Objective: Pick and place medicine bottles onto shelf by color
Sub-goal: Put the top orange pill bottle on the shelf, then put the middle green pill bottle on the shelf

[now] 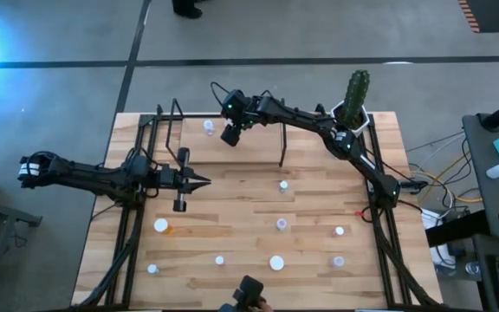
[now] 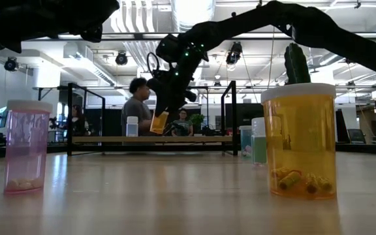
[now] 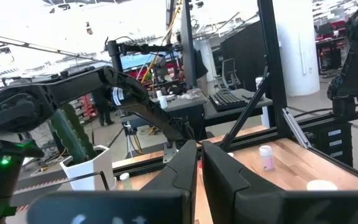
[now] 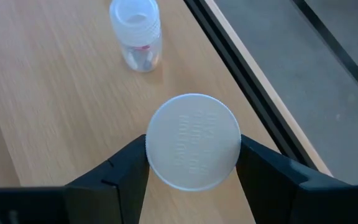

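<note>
A workshop with ceiling ducts and a seated person lay beyond the wooden table. Over the shelf at the table's far edge, the right gripper pinched an orange bottle by its white cap, beside a clear bottle already there. It looked light, rigid and smooth; the ridged cap gave the surest hold. The cap's raised lettering was unreadable. The left gripper, fingers together, waited near the left edge.

Your right gripper pinches a matt, embossed white plastic cap — pale grained wood shelf below — translucent glossy plastic bottle nearby.
</note>
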Controlling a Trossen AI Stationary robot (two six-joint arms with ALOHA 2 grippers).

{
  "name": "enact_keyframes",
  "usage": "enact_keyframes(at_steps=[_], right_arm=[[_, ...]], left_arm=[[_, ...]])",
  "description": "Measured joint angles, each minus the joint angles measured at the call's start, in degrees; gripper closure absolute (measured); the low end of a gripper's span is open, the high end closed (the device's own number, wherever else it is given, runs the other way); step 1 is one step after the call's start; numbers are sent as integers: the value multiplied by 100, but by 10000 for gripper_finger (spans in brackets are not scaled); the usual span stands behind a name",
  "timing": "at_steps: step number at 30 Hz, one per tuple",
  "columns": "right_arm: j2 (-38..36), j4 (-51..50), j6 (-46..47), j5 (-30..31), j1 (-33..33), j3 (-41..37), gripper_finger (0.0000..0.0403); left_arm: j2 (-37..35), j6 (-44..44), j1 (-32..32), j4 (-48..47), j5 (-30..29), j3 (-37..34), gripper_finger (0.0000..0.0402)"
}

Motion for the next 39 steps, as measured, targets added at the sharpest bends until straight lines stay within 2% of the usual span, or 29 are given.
enact_keyframes(at_steps=[17,22,25,29,33,36,39], right_arm=[[86,-29,-179,4,-16,-26,130],[-273,-275,-393,170,0,-2,114],[-683,-805,-498,192,28,8,119],[-1205,-1714,-697,195,181,-2,165],[-1816,-2051,-1004,434,577,-289,247],[-2456,-1664,-1163,452,872,-1055,319],[-3234,-813,-1235,449,1141,-2307,379]], left_arm=[[0,-2,0,0,2,0,395],[0,-2,1,0,2,0,395],[0,7,2,0,2,0,395],[0,9,1,-2,2,0,395],[0,4,0,-9,4,0,395],[0,3,2,-54,4,0,395],[62,2,0,-60,4,0,395]])
